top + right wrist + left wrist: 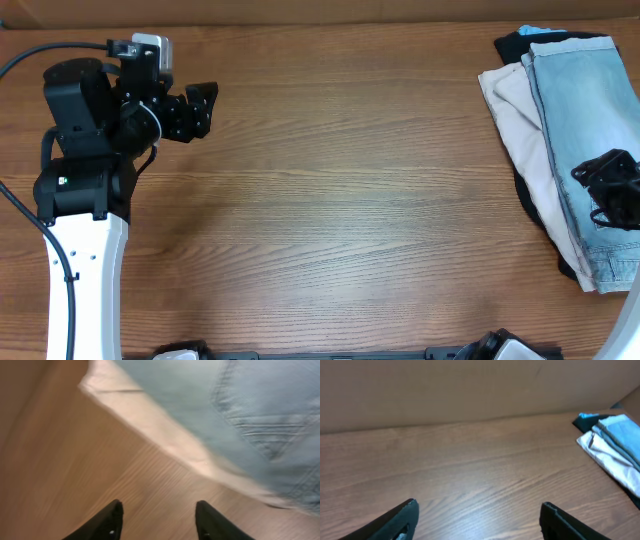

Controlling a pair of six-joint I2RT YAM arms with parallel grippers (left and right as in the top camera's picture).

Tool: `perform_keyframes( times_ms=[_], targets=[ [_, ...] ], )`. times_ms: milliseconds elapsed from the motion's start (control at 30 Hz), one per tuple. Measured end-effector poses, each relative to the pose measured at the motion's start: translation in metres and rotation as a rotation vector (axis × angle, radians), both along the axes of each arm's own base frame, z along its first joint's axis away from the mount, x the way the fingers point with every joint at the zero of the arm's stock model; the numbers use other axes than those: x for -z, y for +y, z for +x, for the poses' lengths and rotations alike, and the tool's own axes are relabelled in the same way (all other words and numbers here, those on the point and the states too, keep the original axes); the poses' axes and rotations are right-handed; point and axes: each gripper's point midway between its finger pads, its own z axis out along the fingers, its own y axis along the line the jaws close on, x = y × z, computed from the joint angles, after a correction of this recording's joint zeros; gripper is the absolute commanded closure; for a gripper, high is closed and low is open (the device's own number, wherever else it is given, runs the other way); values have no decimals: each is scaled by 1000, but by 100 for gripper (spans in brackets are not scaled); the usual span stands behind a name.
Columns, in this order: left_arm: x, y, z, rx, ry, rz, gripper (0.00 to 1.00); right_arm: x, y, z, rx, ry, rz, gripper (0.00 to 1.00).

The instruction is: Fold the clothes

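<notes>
The left gripper (203, 108) and right gripper (610, 185) are standing open and empty, the right hovering over the denim shorts (590, 120) at the table's (350, 200) right edge, risking pinching the beige garment (515, 110) beneath too

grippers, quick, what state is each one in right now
Left gripper: open, fingers apart, holding nothing.
Right gripper: open, fingers apart, nothing between them, above the denim shorts.

Left hand (206, 108) spread wide, far left, right hand (608, 188) parted, empty, far right
</notes>
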Motion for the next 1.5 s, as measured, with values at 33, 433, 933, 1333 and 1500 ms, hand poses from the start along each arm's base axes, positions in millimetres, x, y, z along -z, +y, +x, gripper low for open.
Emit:
perform_keyframes(
  times_ms=[33, 433, 933, 1333, 1500],
  targets=[
    [1, 0, 0, -1, 5, -1, 16, 3, -3, -1, 11, 16, -4, 40],
    [18, 1, 7, -1, 53, -6, 10, 104, -40, -2, 71, 358, 25, 37],
    [22, 1, 8, -1, 68, -7, 8, 125, -46, 11, 52, 374, 12, 41],
    [47, 2, 19, -1, 134, -14, 6, 113, -21, 63, -119, 360, -297, 37],
    [57, 3, 23, -1, 159, -17, 5, 110, -28, 60, -142, 394, -364, 38]
  ],
)
